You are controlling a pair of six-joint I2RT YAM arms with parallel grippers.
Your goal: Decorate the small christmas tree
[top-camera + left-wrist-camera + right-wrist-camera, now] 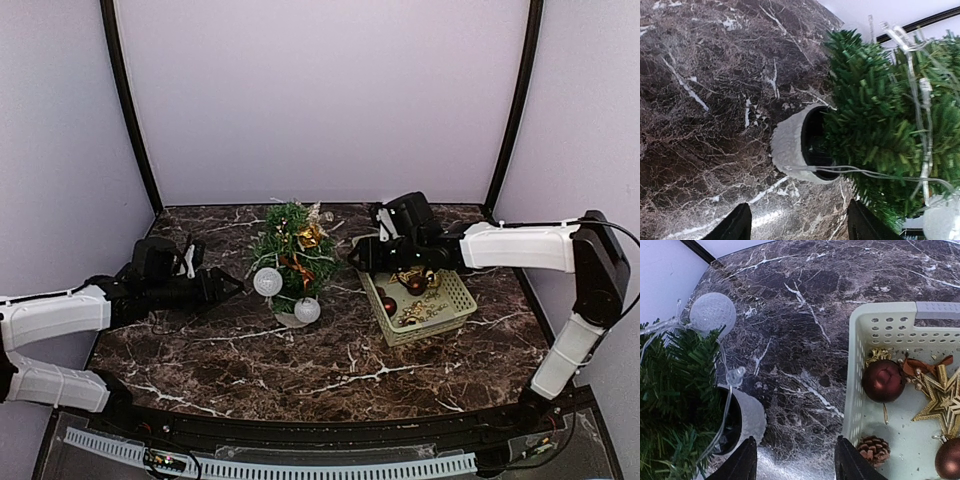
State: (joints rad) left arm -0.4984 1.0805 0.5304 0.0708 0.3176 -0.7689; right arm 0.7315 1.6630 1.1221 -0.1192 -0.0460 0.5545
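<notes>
The small christmas tree (291, 250) stands mid-table in a white pot (288, 316), strung with clear-wired frosted white balls (267, 281) and gold and red ornaments. It also shows in the left wrist view (880, 120) and the right wrist view (670, 390). My left gripper (232, 285) is open and empty, just left of the tree, above the marble near the pot (792, 145). My right gripper (362, 252) is open and empty, between the tree and the pale green basket (452, 305). The basket (860, 390) holds dark red balls (883, 380), a gold star (940, 400) and a pinecone (873, 449).
The dark marble table (330, 370) is walled by white panels with black corner posts (128, 105). A frosted light ball (712, 311) hangs off the tree's far side in the right wrist view. The basket sits at the right, close to the right arm.
</notes>
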